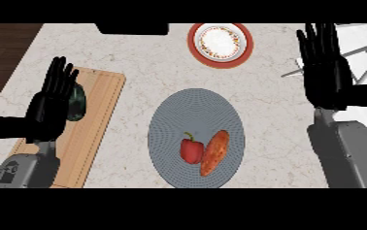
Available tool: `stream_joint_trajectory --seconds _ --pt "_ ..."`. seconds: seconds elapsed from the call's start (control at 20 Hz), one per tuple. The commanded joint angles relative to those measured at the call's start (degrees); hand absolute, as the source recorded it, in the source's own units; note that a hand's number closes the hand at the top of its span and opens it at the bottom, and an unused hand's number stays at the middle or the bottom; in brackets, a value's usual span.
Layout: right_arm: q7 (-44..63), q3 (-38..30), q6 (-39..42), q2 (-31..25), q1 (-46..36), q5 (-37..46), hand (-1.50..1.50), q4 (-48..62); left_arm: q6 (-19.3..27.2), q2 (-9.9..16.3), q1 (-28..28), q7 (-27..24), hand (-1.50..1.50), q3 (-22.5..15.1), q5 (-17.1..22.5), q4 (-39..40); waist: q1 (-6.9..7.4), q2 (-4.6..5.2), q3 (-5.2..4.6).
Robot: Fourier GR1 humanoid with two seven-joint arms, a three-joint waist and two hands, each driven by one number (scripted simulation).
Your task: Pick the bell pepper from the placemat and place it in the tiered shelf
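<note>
Forearms of grey enter from the lower edge, and both my hands are flat with fingers straight and spread, holding nothing: my left hand (52,100) at nine o'clock over a pale wooden cutting board (100,122), my right hand (326,69) at two o'clock. Nearest me, at about six o'clock, the red bell pepper (191,149) lies on the grey oval woven placemat (179,112), touching an orange-brown sweet potato (215,152) on its three o'clock side. A dark green rounded object (76,103) sits on the board, half hidden by my left hand. Farther off, at twelve o'clock, a white plate with a red rim (221,43) stands apart. Behind my right hand shows the white wire tiered shelf (355,54), mostly covered. I judge the risk is my fingers catching the sweet potato while closing on the pepper, since they touch, rolling either away.
</note>
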Motion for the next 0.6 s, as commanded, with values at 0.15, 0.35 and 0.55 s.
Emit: stream_joint_trajectory --seconds 0.15,0.35,0.55 --pt "-1.04 10.18 -9.55 -0.60 3.93 17.43 1.50 -7.75 1.57 3.07 -1.00 7.14 0.00 -1.51 -3.65 -0.22 -1.79 -1.08 0.18" --pt "6.99 10.30 -24.12 0.30 9.72 26.30 1.50 -4.70 0.89 4.45 -1.83 11.92 0.00 -1.94 -3.22 1.98 -4.08 -1.14 0.01" --pt "-2.61 15.60 -14.63 8.24 18.13 17.68 -1.50 -13.64 4.83 1.23 -5.79 17.79 0.00 -5.35 -6.26 -0.41 -2.20 -0.77 0.29"
